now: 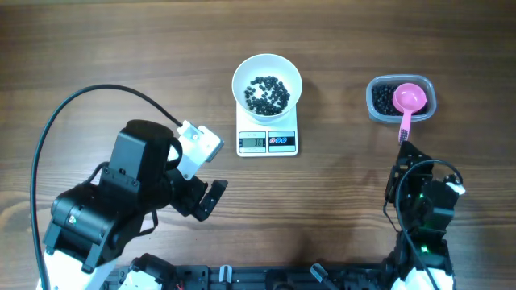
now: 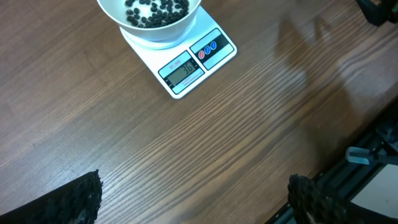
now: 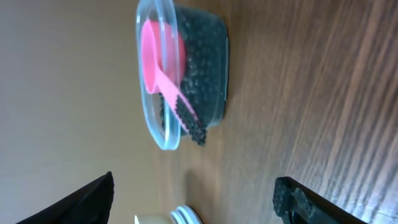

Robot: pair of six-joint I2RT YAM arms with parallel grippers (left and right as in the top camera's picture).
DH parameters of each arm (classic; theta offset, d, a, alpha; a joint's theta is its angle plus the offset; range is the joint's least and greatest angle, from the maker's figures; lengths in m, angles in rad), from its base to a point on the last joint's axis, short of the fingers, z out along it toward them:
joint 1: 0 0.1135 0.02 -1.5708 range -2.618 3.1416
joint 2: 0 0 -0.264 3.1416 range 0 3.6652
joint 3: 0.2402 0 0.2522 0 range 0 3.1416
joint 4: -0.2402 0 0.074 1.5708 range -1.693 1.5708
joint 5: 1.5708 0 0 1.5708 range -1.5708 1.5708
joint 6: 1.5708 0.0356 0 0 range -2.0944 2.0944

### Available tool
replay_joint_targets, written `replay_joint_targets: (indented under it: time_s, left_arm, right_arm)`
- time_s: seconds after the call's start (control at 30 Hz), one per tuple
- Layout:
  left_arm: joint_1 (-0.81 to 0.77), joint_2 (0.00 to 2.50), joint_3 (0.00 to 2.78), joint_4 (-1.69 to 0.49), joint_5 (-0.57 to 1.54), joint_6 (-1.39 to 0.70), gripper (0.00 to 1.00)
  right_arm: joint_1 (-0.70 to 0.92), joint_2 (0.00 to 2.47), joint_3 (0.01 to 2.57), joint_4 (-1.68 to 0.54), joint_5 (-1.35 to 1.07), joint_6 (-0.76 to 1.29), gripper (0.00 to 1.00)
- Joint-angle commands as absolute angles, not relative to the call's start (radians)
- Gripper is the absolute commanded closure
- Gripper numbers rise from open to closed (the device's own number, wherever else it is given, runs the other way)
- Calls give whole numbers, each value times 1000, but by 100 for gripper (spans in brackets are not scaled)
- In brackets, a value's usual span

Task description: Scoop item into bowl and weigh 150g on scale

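The white bowl (image 1: 266, 72) (image 2: 168, 28) stands on the scale (image 1: 268, 141) (image 2: 186, 65) and holds a thin layer of the black item (image 1: 268, 93). More of the item (image 1: 382, 98) (image 3: 202, 56) fills a clear tub (image 1: 374, 109) (image 3: 158, 134), with a pink scoop (image 1: 409, 98) (image 3: 158, 56) lying in it, handle toward me. My right gripper (image 1: 408, 153) (image 3: 193, 196) is open just short of the scoop's handle, with nothing between its fingers. My left gripper (image 1: 208, 187) (image 2: 193, 199) is open over bare table, below and left of the scale.
A black cable (image 1: 48, 137) loops across the left side of the wooden table. A black rail (image 1: 266, 278) runs along the front edge. The left arm's bulk (image 1: 121, 201) fills the front left corner.
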State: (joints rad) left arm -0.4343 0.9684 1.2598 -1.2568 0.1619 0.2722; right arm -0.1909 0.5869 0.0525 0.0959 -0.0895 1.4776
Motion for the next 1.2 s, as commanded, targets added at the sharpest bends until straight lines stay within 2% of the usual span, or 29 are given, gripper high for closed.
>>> replay_joint_targets:
  time_s: [0.0,0.13,0.23,0.6,0.9,0.97,1.17]
  left_arm:
    - [-427,963,1270,-1254,160,284,0]
    - [-427,963,1270,-1254,160,284,0]
    - [-427,963,1270,-1254,160,284,0]
    - [-427,963,1270,-1253,160,284,0]
    - [-427,963,1270,-1253,160,284,0]
    - [-427,963,1270,-1254,160,284,0]
    - [-427,963,1270,-1253,160,284,0]
  right_arm:
    - [-190,725,43,237,-101,1500,17]
    - [-190,880,43,389,-114,1504,18]
    - [-190,1008,43,534,-129,1504,24]
    - [-190,1399,45,956,-108,1493,29]
    - [-190,1464,45,1056,-70,1494,35]
    - [-190,1464,45,1075,-67,1494,39]
    - [-190,1464,51,1092,-45,1495,41]
